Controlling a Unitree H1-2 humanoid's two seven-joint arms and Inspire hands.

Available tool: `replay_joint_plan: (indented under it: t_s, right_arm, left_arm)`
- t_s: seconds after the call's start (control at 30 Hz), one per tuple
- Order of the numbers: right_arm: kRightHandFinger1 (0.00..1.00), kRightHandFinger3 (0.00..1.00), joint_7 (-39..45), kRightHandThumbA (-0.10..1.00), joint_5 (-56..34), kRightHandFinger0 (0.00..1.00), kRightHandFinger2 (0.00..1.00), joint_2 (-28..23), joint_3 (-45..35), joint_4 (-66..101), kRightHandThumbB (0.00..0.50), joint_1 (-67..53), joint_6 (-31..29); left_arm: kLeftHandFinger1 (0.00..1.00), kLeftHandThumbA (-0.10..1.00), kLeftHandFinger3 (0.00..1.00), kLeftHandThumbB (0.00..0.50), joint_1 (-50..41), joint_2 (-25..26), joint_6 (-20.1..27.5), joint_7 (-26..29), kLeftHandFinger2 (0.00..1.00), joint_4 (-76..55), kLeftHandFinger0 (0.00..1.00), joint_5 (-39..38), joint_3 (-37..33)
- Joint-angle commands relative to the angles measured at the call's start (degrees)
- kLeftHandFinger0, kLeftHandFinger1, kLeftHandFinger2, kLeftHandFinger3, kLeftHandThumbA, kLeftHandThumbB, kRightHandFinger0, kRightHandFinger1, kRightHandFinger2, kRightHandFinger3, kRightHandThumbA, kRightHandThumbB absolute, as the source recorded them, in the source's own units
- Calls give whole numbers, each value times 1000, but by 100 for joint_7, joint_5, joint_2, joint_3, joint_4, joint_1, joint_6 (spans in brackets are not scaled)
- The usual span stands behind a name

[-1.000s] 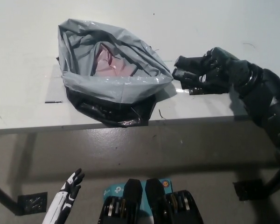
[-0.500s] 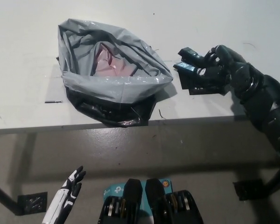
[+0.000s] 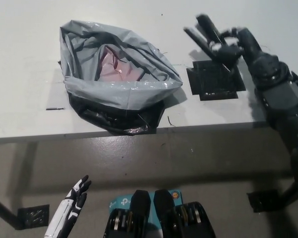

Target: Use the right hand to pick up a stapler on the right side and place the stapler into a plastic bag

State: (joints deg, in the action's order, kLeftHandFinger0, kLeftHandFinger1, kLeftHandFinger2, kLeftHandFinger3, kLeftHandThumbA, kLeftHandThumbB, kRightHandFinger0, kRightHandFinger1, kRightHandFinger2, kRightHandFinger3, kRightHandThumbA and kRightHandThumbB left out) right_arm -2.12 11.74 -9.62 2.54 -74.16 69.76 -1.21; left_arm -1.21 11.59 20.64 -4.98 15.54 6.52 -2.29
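Stapler (image 3: 207, 29), a long narrow black one, was gripped in the black right hand (image 3: 235, 44), whose fingers were closed around its rear end, with its front pointing up and left in the head view. It appeared to be off the white table (image 3: 25, 49), above the far edge of a black square patch (image 3: 216, 82) on the tabletop, though the steep view made its height hard to judge. So the pick-up looked done and the carry to the bag was the step in hand.

The crumpled grey plastic bag (image 3: 119, 90) with a black underside sat to the robot's left of the hand, well apart from the stapler, its mouth open upward and something pink (image 3: 111, 67) showing inside. The next move probably called for a sideways sweep over the bag's near-right rim, then a release above the opening.

Bare tabletop lay between hand and bag. The bag sat close to the table's front edge (image 3: 203, 127), so a push on its rim might nudge it off. The white left hand (image 3: 74, 198) rested low at the lower left, fingers apart, holding nothing.
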Motion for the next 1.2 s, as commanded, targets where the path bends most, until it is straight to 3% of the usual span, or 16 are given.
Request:
replay_joint_plan:
  t_s: [0.0, 0.07, 0.1, 0.13, 0.23, 0.43, 0.53, 0.63, 0.83, 0.93, 1.0, 1.1, 1.13, 1.17]
  right_arm:
    - [314, 132, 23, 357, -396, 445, 578, 180, -217, 554, 269, 815, -86]
    - [334, 182, 36, 377, -350, 48, 598, 286, -193, 763, 282, 929, 77]
    - [345, 260, 53, 378, -271, 2, 601, 370, -107, 859, 276, 989, 64]
    - [361, 308, 59, 385, -196, 0, 593, 422, -28, 915, 266, 1026, 38]
    - [324, 277, 6, 345, -59, 13, 496, 588, 139, 876, 267, 1101, -69]
    - [369, 330, -41, 384, 97, 47, 576, 964, 467, 522, 296, 1315, -123]
    - [303, 313, -138, 417, 389, 6, 501, 1221, 862, 263, 302, 1354, -152]
    - [212, 301, -239, 368, 660, 0, 429, 1399, 1274, -1, 283, 1327, -236]
    - [211, 318, -509, 340, 1026, 0, 419, 1592, 1914, -336, 285, 1227, -368]
    - [160, 119, -610, 322, 1127, 0, 332, 1646, 2130, -434, 275, 1228, -397]
    - [147, 101, -725, 343, 1274, 0, 335, 1711, 2323, -491, 274, 1206, -410]
    - [121, 232, -997, 358, 1487, 0, 339, 1742, 2594, -524, 306, 1168, -434]
    - [225, 512, -1064, 401, 1526, 85, 485, 1746, 2656, -530, 329, 1169, -428]
    - [659, 895, -1090, 471, 1589, 512, 880, 1749, 2741, -529, 366, 1176, -428]
  left_arm:
    - [1000, 1000, 1000, 495, 69, 93, 48, 1, 1000, -88, 1000, 71, -5]
    - [1000, 1000, 1000, 499, 59, 89, -16, -7, 1000, -124, 1000, 71, -7]
    - [1000, 1000, 1000, 500, 41, 88, -65, -41, 1000, -139, 1000, -6, 8]
    - [1000, 1000, 1000, 500, 40, 93, -58, -20, 1000, -137, 1000, 40, 4]
    - [1000, 1000, 1000, 494, -15, 83, 35, 64, 1000, -118, 1000, 181, -17]
    - [1000, 1000, 1000, 500, -61, 105, 29, -18, 1000, -93, 1000, 111, -17]
    - [1000, 1000, 1000, 500, -185, 98, 23, 17, 1000, -153, 1000, 219, -52]
    - [1000, 1000, 1000, 500, -196, 76, 114, 34, 1000, -119, 1000, 207, -54]
    - [1000, 1000, 1000, 500, -226, 71, 34, 33, 1000, -222, 1000, 207, -42]
    - [1000, 1000, 1000, 500, -232, 76, -17, 40, 1000, -245, 1000, 277, -61]
    - [1000, 1000, 1000, 500, -281, 83, -8, 31, 1000, -281, 1000, 287, -66]
    - [1000, 1000, 1000, 492, -277, 92, 56, 12, 1000, -272, 1000, 311, -94]
    - [1000, 1000, 1000, 489, -269, 96, 80, 11, 1000, -265, 1000, 317, -101]
    - [1000, 1000, 1000, 486, -259, 99, 111, 16, 1000, -260, 1000, 340, -112]
